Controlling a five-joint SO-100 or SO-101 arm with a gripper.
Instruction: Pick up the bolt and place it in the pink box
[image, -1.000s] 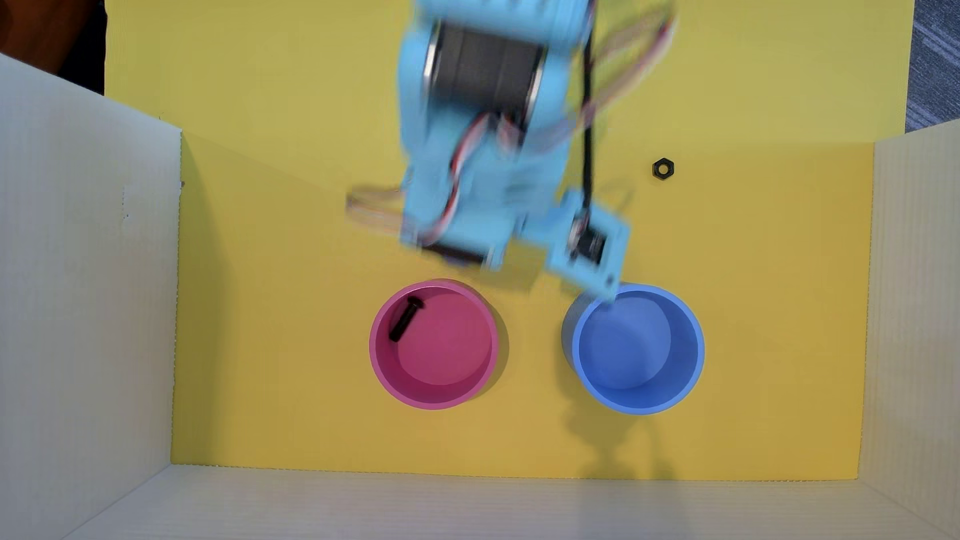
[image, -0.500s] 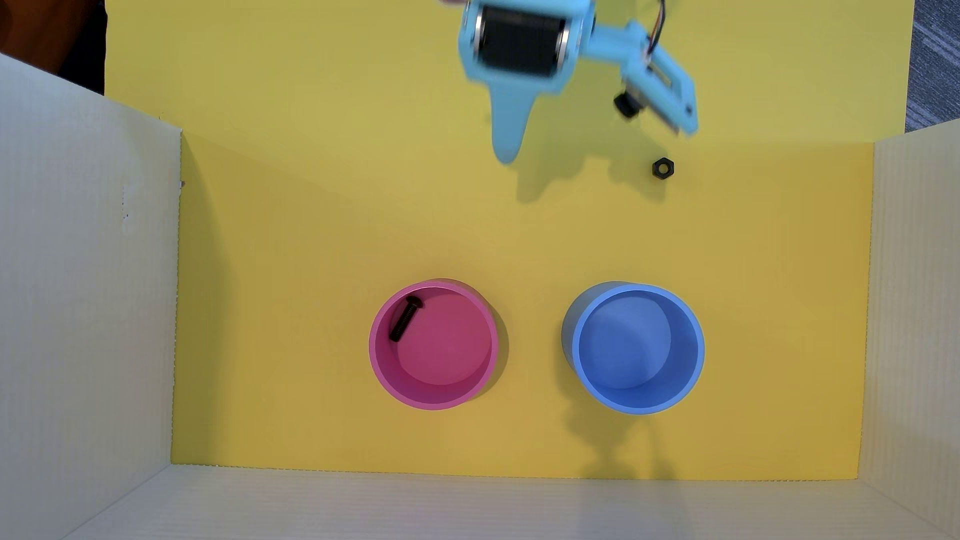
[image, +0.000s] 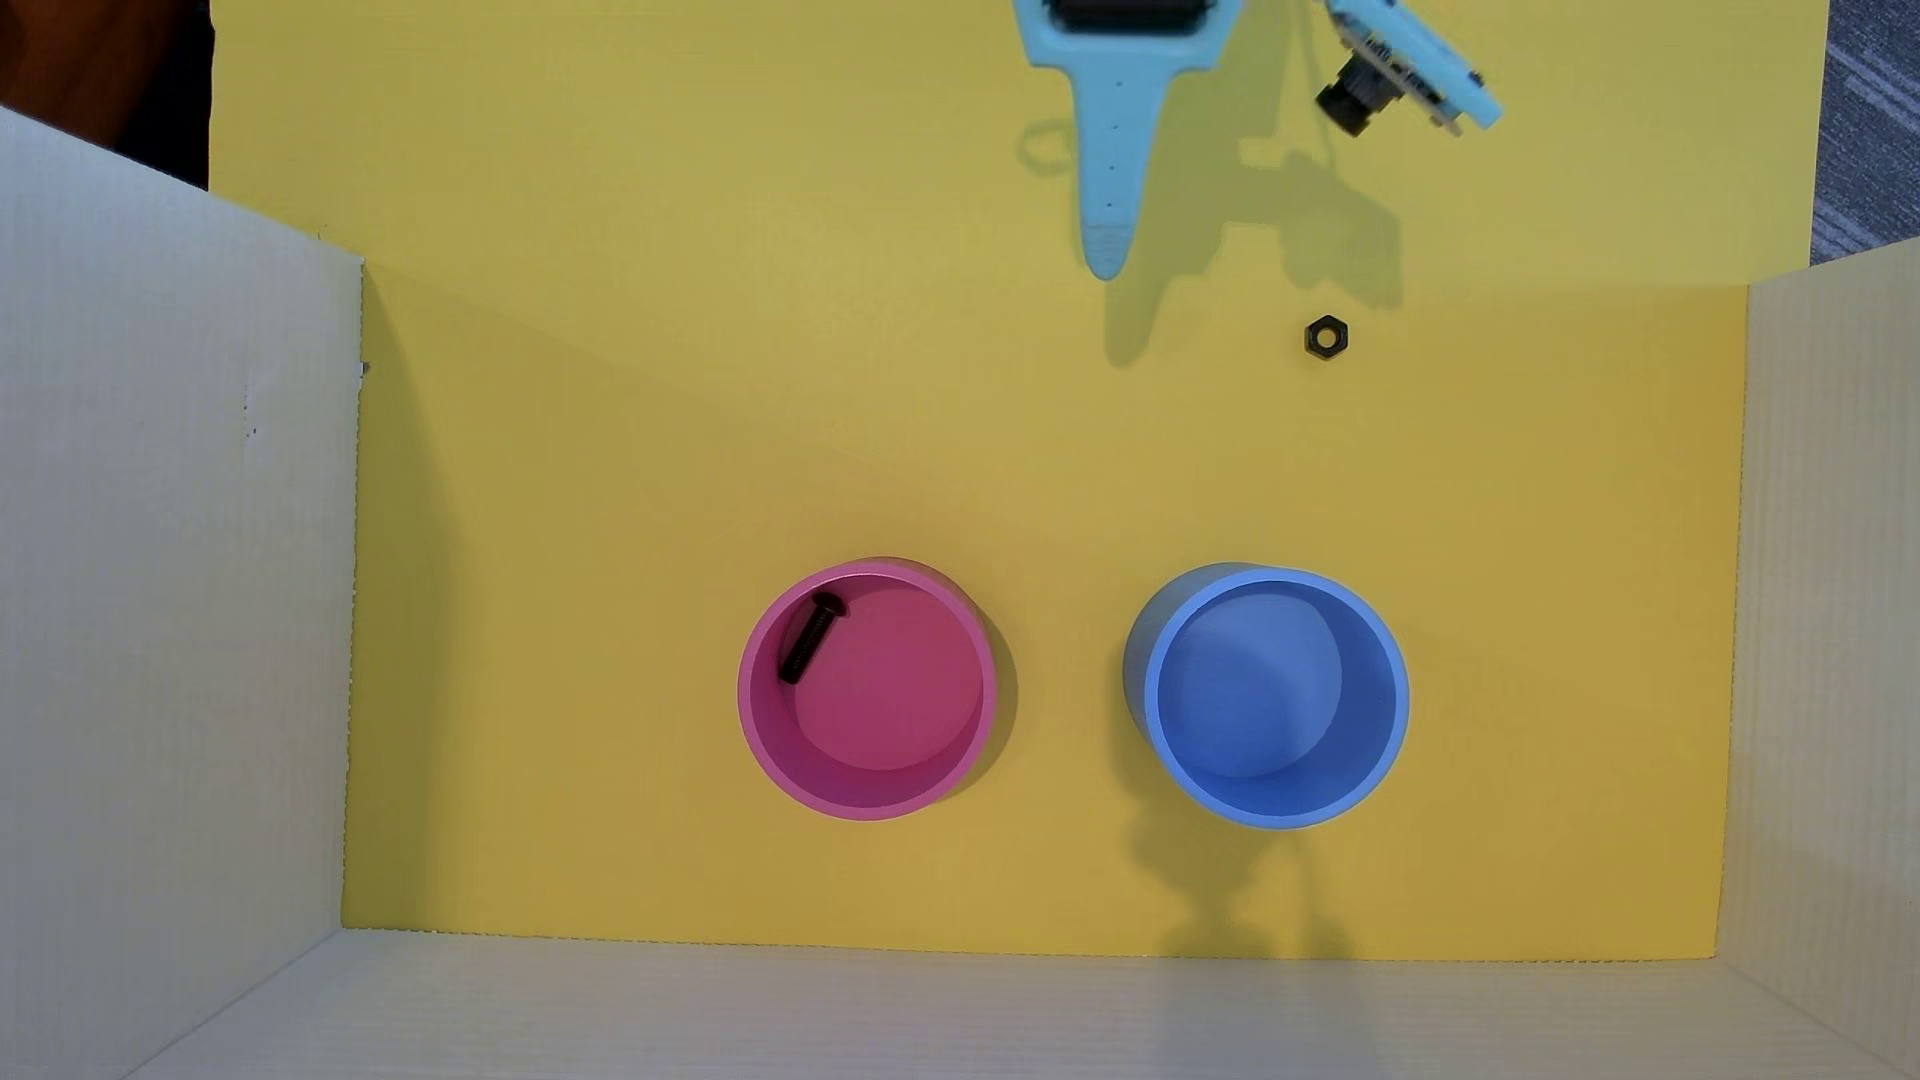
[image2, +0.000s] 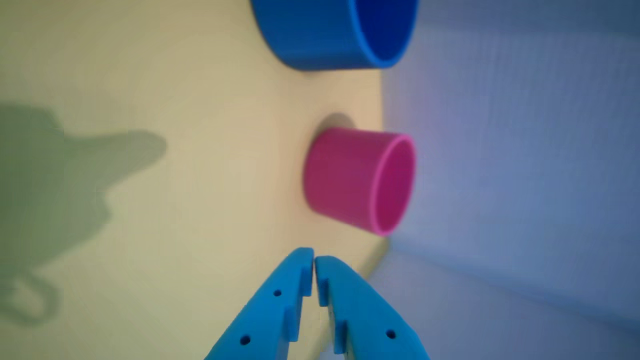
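Note:
The small black bolt lies inside the pink cup, against its upper-left inner wall in the overhead view. The pink cup also shows on its side in the wrist view; the bolt is hidden there. My light-blue gripper is raised at the top of the overhead view, far from the pink cup. In the wrist view the gripper has its fingertips touching and holds nothing.
A blue cup stands right of the pink one and shows at the top of the wrist view. A black hex nut lies on the yellow floor below and to the right of the gripper tip. White cardboard walls enclose three sides.

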